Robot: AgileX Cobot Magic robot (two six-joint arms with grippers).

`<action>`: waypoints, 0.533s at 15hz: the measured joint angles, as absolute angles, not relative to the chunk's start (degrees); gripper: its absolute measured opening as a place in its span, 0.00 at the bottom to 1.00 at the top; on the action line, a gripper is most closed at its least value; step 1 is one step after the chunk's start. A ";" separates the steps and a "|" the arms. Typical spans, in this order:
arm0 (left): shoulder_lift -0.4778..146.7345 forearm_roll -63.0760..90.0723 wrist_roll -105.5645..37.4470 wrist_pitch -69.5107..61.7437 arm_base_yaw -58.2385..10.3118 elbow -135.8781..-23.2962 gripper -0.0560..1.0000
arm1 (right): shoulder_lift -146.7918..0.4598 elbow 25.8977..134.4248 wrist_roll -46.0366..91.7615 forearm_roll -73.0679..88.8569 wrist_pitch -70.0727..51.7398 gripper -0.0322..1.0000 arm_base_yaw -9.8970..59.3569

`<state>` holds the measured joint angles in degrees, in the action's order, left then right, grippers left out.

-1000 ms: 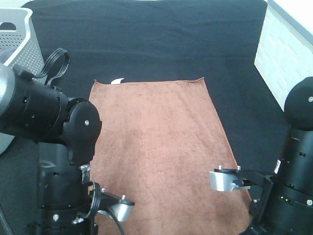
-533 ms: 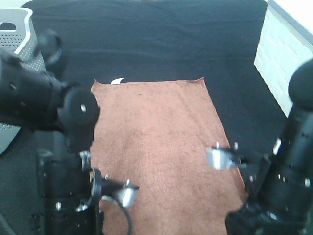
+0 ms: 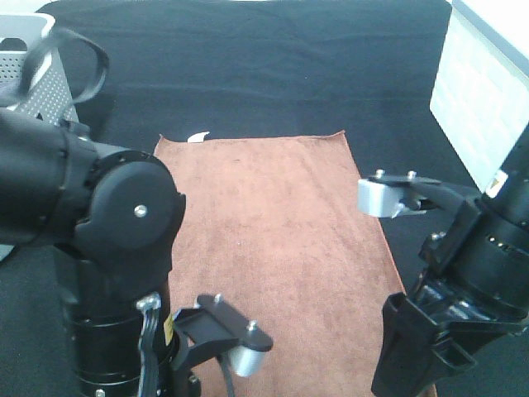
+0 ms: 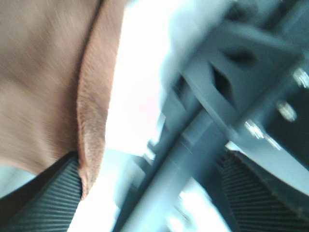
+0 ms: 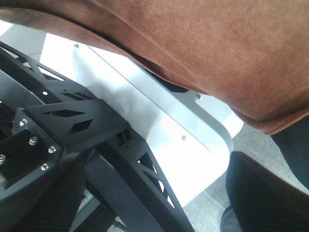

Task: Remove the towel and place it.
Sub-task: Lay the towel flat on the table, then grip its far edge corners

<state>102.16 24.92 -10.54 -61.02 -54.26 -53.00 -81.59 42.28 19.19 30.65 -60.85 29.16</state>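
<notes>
Observe the rectangular brown terry-cloth towel [image 3: 273, 236] lying spread at centre frame. The left gripper [image 4: 154, 203] and the right gripper [image 5: 154, 203] both stand released, jaws apart.

The black-clothed table [image 3: 248, 66] carries the brown towel [image 3: 273, 231], spread flat.

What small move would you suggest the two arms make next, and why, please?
The towel lies flat, unheld, on the black cloth; the left gripper and right gripper stand open with its hem close by. So I'd probably ease both up and back from that hem.
</notes>
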 joint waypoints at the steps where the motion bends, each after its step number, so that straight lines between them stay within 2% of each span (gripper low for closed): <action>1: 100.21 22.40 -10.49 -57.47 -56.32 -53.00 0.74 | -80.33 42.28 19.02 30.65 -60.85 0.78 29.16; 5: 97.12 15.87 -4.01 -54.37 -64.23 -53.00 0.74 | -74.31 42.28 18.51 30.60 -60.62 0.78 29.16; 8: 95.45 6.30 8.94 -54.60 -70.42 -53.00 0.74 | -71.22 42.28 17.76 30.60 -60.62 0.78 29.16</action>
<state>95.45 6.30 8.94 -54.60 -70.42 -53.00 -71.22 42.28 17.76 30.60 -60.62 29.16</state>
